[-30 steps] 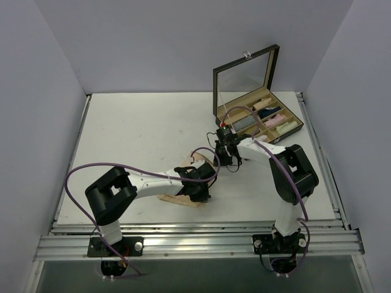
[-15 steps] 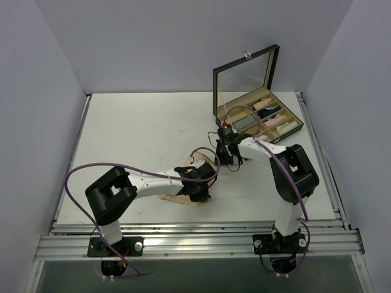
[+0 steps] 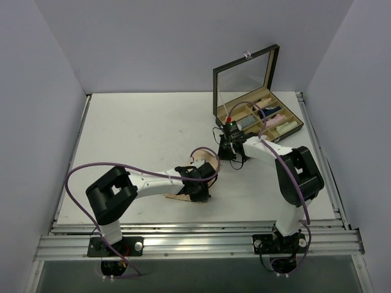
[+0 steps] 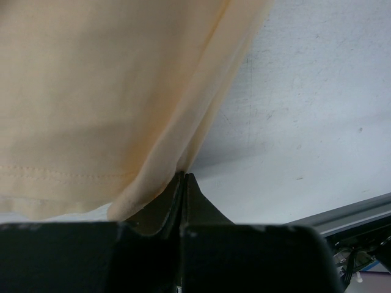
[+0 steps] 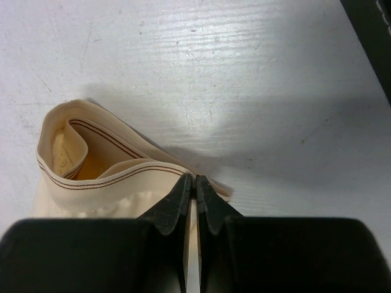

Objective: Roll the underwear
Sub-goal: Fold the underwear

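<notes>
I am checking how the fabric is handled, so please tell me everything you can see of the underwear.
The underwear is thin, pale peach-beige cloth with a stitched band along its edge, which curls into an open loop. It is slack and softly folded, partly lying on the white table. The left hand and the right hand are each shut on an edge of it.

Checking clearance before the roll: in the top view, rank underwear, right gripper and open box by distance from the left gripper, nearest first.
1. underwear: held by the left gripper.
2. right gripper: up-right, mid-table.
3. open box: far right, beyond it.
</notes>
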{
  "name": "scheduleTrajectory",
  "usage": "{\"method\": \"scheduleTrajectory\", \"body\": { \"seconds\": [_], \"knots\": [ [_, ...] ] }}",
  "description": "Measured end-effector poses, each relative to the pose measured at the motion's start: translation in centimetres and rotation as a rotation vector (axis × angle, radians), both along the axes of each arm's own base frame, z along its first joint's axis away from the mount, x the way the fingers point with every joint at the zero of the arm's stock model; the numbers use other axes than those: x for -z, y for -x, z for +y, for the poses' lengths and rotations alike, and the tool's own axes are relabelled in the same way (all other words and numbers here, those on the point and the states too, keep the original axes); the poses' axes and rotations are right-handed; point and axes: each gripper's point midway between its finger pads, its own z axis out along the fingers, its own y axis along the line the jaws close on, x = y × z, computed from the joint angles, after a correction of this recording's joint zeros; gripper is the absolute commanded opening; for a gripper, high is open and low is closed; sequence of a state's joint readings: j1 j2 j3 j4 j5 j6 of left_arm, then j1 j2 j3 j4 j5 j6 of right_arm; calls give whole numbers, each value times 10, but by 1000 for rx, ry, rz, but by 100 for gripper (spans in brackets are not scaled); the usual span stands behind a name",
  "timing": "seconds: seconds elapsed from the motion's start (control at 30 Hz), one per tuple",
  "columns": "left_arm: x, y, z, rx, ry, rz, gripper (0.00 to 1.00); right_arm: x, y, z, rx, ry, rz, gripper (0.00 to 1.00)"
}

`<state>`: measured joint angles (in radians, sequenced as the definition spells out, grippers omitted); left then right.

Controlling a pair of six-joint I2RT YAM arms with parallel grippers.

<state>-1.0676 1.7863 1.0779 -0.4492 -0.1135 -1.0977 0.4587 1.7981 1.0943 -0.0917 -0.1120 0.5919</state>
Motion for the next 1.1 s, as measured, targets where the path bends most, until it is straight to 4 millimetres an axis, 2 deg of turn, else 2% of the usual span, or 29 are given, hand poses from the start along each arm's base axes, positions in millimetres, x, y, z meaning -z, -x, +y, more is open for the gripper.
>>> {"method": "scheduleTrajectory", "body": {
  "seconds": [0.23, 0.4, 0.5, 0.67, 0.8, 0.9, 0.97, 1.0, 1.1],
  "knots": [
    [0, 1, 2, -2, -14, 5, 3, 5, 3, -2, -6, 7, 3, 0],
    [-2, 5, 12, 3, -65, 24, 11, 19, 20, -10, 5, 23, 49, 0],
    [-7, 6, 16, 7, -84, 31, 14, 16, 23, -12, 11, 19, 47, 0],
    [-35, 7, 14, 12, -33, 9, 18, 6, 27, -14, 20, 7, 28, 3],
    [-74, 5, 12, 16, 55, -38, 22, 1, 36, -17, 34, -5, 27, 4],
    [-104, -5, 14, 5, 121, -75, 25, -3, 42, -19, 41, -10, 28, 5],
    [-118, -23, 21, -29, 150, -103, 25, -5, 45, -18, 47, -16, 28, 15],
    [-122, -36, 27, -56, 163, -111, 25, -4, 46, -18, 50, -17, 31, 21],
    [-119, -65, 45, -119, 150, -120, 25, 2, 52, -21, 54, -10, 48, 23]
  ]
}}
